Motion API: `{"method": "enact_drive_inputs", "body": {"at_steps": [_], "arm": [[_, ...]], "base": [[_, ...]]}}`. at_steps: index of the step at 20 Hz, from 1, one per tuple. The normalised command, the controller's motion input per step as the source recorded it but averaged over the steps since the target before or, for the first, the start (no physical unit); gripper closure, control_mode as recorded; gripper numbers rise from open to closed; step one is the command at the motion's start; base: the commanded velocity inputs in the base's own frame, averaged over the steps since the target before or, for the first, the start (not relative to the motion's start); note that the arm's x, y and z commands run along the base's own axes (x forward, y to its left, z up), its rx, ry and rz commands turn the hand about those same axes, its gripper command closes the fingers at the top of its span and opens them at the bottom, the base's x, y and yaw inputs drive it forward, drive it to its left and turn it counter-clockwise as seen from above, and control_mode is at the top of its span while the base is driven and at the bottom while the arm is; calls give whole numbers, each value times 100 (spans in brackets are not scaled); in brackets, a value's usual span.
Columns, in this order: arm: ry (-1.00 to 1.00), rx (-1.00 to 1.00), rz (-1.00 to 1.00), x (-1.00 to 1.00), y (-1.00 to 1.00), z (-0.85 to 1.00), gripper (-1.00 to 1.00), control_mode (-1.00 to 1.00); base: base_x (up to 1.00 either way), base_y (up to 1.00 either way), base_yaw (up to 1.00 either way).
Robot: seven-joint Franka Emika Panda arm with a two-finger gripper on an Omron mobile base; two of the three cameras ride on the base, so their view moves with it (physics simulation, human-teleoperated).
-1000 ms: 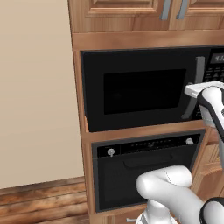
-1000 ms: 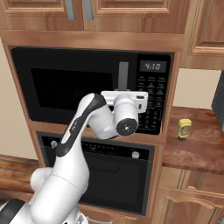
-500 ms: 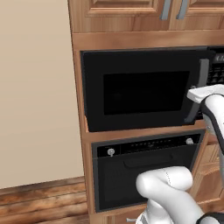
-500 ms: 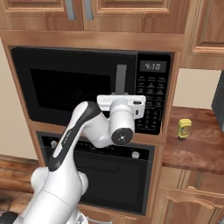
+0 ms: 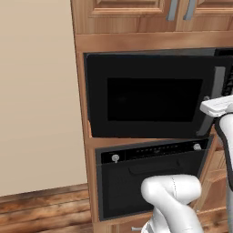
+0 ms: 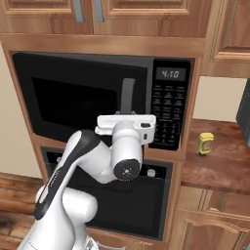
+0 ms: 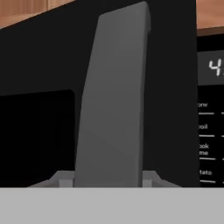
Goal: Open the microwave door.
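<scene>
The microwave (image 6: pixel 168 112) is a black built-in box with a keypad strip on its right. The microwave door (image 5: pixel 150 98) (image 6: pixel 73 97) is a glossy black panel with a dark window, and its handle side stands slightly out from the box. My gripper (image 7: pixel 108 177) is shut on the long grey vertical handle (image 7: pixel 113 96) (image 6: pixel 128 95), about midway along its length. The handle runs up between my fingers (image 7: pixel 64 177). From the left base, my white hand (image 5: pixel 218 105) sits at the door's right edge.
A black oven (image 5: pixel 150 177) (image 6: pixel 161 195) with round silver knobs sits right under the microwave. Wooden cabinets (image 5: pixel 136 9) hang above. A wooden counter (image 6: pixel 219 166) with a small yellow jar (image 6: pixel 205 143) lies to the right. A beige wall (image 5: pixel 41 91) stands to the left.
My hand has pulled back from the microwave while holding the handle, and the door's handle edge has swung out a little with it.
</scene>
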Motion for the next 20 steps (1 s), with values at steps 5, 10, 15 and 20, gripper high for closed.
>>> {"method": "enact_drive_inputs", "body": {"at_steps": [5, 10, 15, 20], "arm": [[0, 0, 0, -76, 1, 48, 100, -100], [0, 0, 0, -86, 4, 45, 100, -100], [0, 0, 0, -84, 7, 50, -100, -100], [-16, 0, 0, -100, -1, 19, -100, -100]], "base": [[0, 0, 0], [0, 0, 0], [0, 0, 0], [0, 0, 0]]}}
